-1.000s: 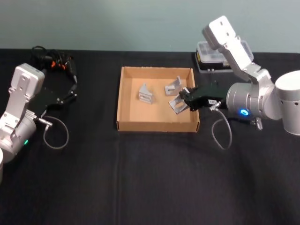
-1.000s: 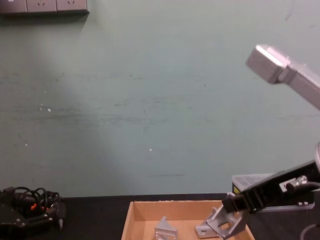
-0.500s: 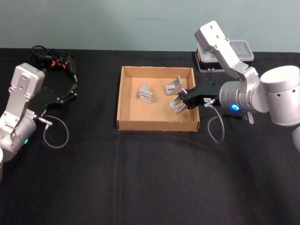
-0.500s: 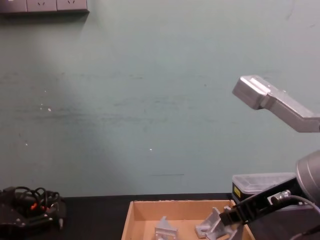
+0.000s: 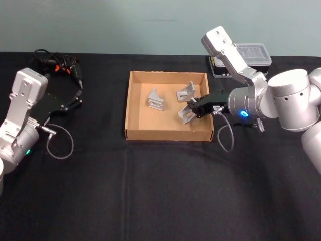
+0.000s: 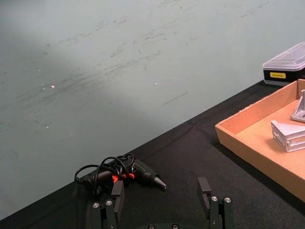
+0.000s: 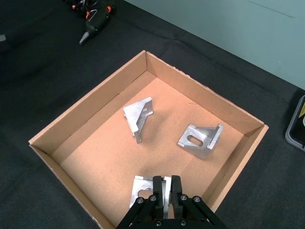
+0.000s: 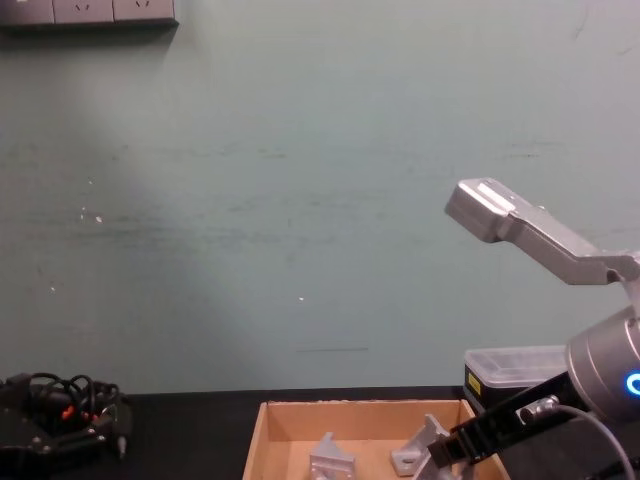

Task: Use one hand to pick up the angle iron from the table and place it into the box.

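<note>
Behind my setup there's a plain pale green painted wall (image 8: 250,200), kinda scuffed with faint streaks and small white specks. A strip of grey wall sockets (image 8: 88,12) sits high up on my left. Lighting's soft and even.

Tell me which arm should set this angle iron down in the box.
Right. The right gripper is shut on the angle iron, low over the box. The left gripper is parked open by the table's left edge.

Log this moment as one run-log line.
right gripper: shut on angle iron, inside box | left gripper: open, parked | two other angle irons in box
</note>
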Action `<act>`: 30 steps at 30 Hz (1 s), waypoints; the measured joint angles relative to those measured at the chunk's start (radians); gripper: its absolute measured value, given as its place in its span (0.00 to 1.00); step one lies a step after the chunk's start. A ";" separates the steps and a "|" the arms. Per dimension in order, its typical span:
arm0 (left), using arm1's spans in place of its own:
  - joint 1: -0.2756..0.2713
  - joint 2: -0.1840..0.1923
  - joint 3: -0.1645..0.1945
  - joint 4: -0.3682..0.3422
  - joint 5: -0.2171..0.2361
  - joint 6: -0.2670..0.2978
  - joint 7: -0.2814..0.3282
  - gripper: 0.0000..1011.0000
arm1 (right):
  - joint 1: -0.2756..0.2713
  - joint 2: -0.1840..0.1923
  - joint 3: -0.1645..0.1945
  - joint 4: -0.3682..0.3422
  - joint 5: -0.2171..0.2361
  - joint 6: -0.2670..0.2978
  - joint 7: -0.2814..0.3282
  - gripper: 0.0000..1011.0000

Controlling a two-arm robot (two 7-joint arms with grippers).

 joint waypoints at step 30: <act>0.000 0.000 0.000 0.000 0.000 0.000 0.000 0.99 | 0.029 -0.035 -0.015 0.082 -0.038 -0.006 0.015 0.12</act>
